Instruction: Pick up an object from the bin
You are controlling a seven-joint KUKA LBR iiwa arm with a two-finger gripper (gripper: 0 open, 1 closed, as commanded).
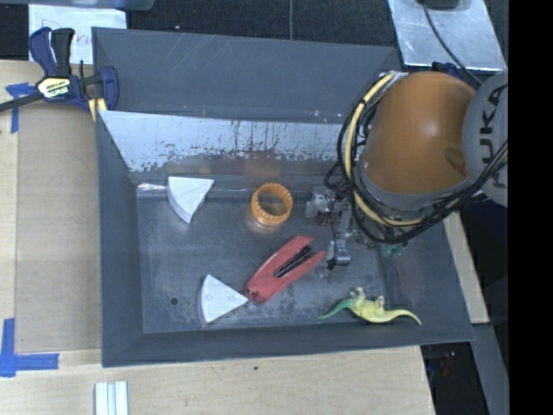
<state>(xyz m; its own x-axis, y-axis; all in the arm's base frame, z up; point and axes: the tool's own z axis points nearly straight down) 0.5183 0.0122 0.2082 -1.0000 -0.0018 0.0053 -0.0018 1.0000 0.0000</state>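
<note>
progress: nothing lifted yet. every loose thing lies on the floor of the bin [121,258], and nothing shows in the gripper [337,259]. the pick itself is all still to do, by my reading: close on a thing, raise it clear of the walls.

gripper: low in the bin, right of centre, hanging under the arm's orange cover [423,137] and its cable loops. whether it stands wide or narrow i cannot tell; the tip is dark against the dark floor.

nearest thing: red flat piece [281,271] with a black strip along its top, lying slantwise mid-floor, lower end toward the front wall, upper end toward the right. the gripper tip sits at that upper right end, just beside it or touching; cannot say which. judged the likely target, but not gripped.

others:
- orange ring [271,204], near the back wall, up and left of the gripper, apart from it.
- green-and-yellow toy dinosaur [373,309], along the front wall toward the right corner, below the gripper, near but apart.
- white wedge [188,195], back left corner of the floor, well apart.
- second white wedge [220,298], front wall, left of the red piece's lower end, just beside it.
</note>
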